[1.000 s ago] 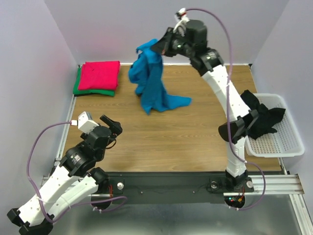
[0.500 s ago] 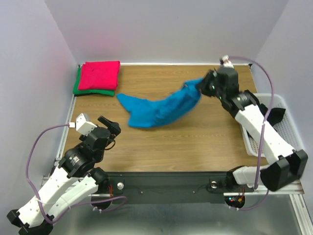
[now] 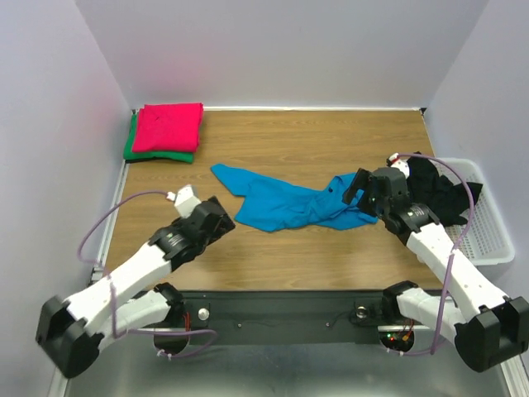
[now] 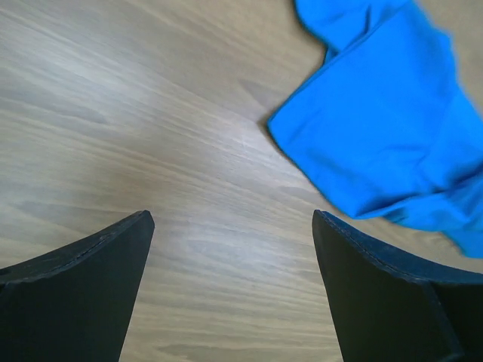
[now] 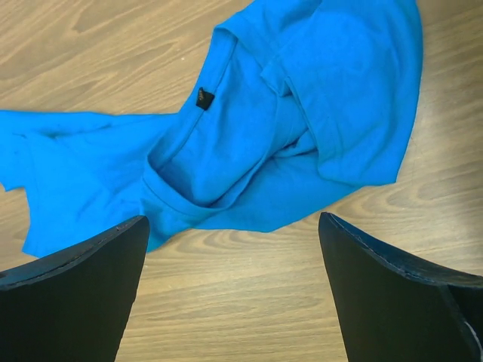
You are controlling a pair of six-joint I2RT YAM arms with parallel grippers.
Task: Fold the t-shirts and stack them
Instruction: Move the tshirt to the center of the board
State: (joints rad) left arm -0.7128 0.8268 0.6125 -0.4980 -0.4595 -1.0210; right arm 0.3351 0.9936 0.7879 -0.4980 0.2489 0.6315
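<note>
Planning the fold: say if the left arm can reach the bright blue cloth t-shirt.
Probably yes: the bright blue cloth t-shirt lies just ahead of the left fingers, open, bare wood between.

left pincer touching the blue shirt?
Apart. Left wrist view: bare table shows between the fingers of the open left pincer and the blue shirt.

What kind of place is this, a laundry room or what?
Probably a robotics lab test cell, not a home: a wooden table boxed in by plain walls, with a left arm and right arm bolted at its near edge.
</note>
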